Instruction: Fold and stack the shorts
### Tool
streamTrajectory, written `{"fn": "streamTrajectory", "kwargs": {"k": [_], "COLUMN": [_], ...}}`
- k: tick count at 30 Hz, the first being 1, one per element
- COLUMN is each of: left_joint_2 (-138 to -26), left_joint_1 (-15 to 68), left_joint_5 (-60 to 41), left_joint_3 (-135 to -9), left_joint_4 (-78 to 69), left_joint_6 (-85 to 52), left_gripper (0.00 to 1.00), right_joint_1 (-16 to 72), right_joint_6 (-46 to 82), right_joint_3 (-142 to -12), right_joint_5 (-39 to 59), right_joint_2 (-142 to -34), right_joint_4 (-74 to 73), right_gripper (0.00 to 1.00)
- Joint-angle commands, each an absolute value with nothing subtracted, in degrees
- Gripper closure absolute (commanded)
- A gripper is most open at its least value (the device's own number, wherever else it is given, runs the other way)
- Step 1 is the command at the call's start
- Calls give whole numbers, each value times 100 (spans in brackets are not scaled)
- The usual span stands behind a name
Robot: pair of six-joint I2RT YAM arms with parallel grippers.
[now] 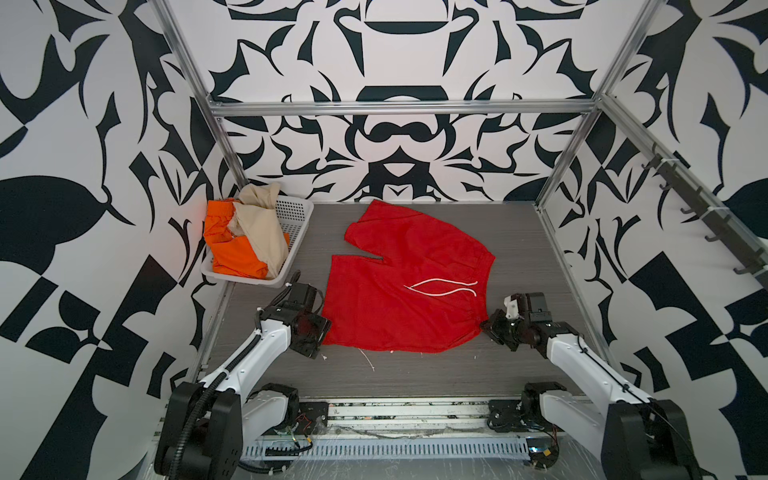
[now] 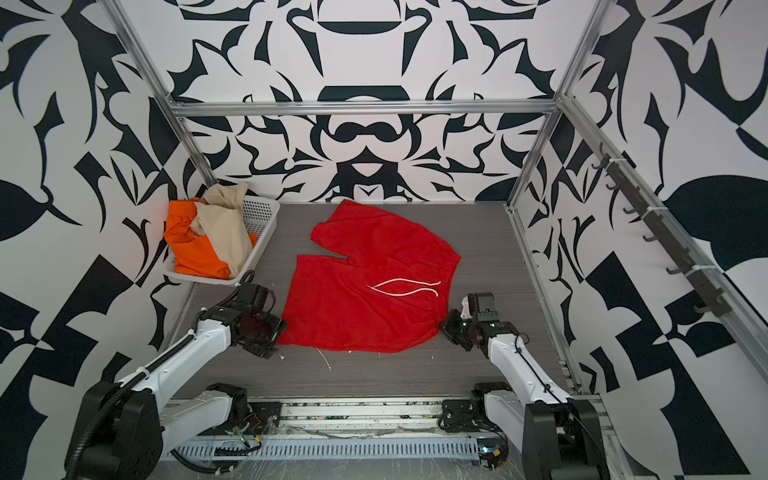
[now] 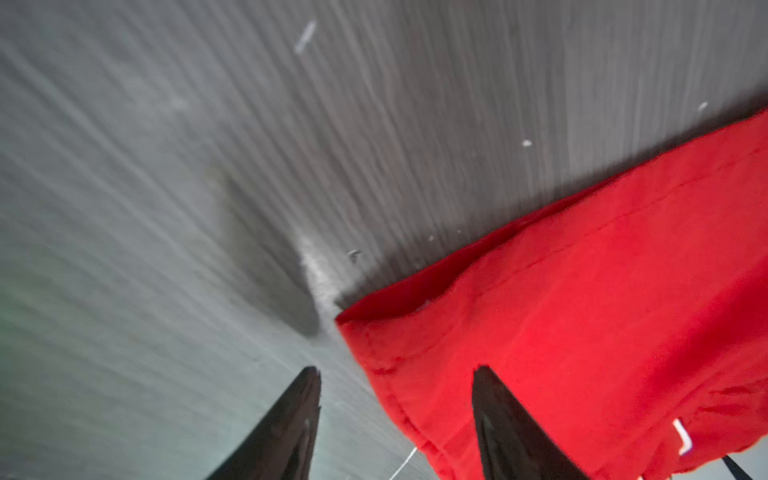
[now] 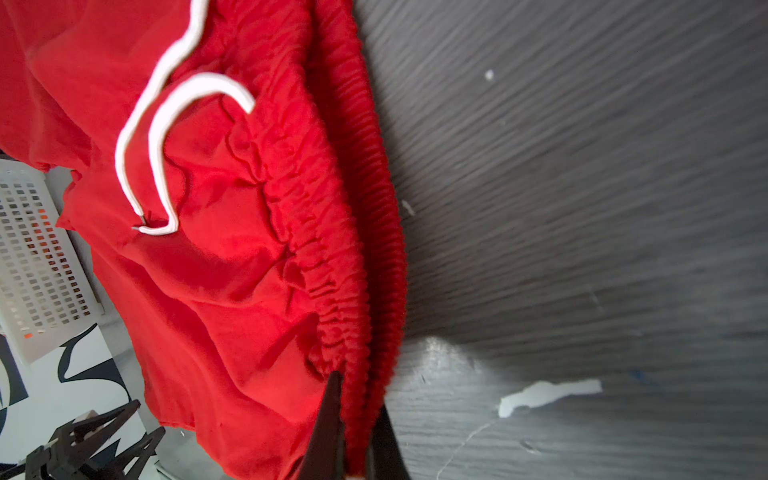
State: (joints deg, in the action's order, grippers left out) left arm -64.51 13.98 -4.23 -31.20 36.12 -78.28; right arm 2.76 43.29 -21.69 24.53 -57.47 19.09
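Clamped at waistband by right gripper, straddled at hem by parted, empty left gripper: flat red drawstring shorts; white perforated basket nearby.

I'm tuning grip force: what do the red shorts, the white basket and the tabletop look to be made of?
Red shorts: thin woven cloth, matte, going by soft creases and the gathered elastic waistband.
Basket: rigid white plastic, probably, with moulded perforations.
Tabletop: grey wood-grain surface, likely laminate; fine parallel streaks.

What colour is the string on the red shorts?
White. The drawstring shows best in the right wrist view.
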Motion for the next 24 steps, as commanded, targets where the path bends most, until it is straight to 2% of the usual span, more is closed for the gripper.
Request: {"fn": "streamTrajectory", "kwargs": {"k": [1,5,7,9,13,16,24], "left_joint_2": [-6660,-6943,-7037,-7049,-6892,-6587,-4827], "left_joint_1": [1374,1376,1371,1377,1374,1379,1414], "left_joint_5": [-518,-543,-547,-442,-188,53,492], "left_joint_3": [-2988,-2975,-2980,-2981,-3029,-3196,-3447], "left_joint_4": [3341,3176,3191,3260,3549,4061,5604], "left_joint_6": [-8041,-8051,-8034,-8073,-8042,-7881,-7882], "left_gripper": [38,42,49,57,86,99,100], "right_joint_1": [290,296,295,291,290,291,712], "right_joint_6": [4192,4192,4176,4153,4175,4063,3756], "right_joint_3": [-2382,-2398,-2432,-2473,-2624,-2782,-3062], "right_joint_5": [2558,2576,2569,2549,2427,2532,2517], "right_joint_2": [-5766,-5769,-5757,-5740,-5730,-5731,-5314], "right_joint_4": [1938,1967,2029,2103,2414,2775,4296], "right_gripper": [100,100,100,100,100,100,100]}}
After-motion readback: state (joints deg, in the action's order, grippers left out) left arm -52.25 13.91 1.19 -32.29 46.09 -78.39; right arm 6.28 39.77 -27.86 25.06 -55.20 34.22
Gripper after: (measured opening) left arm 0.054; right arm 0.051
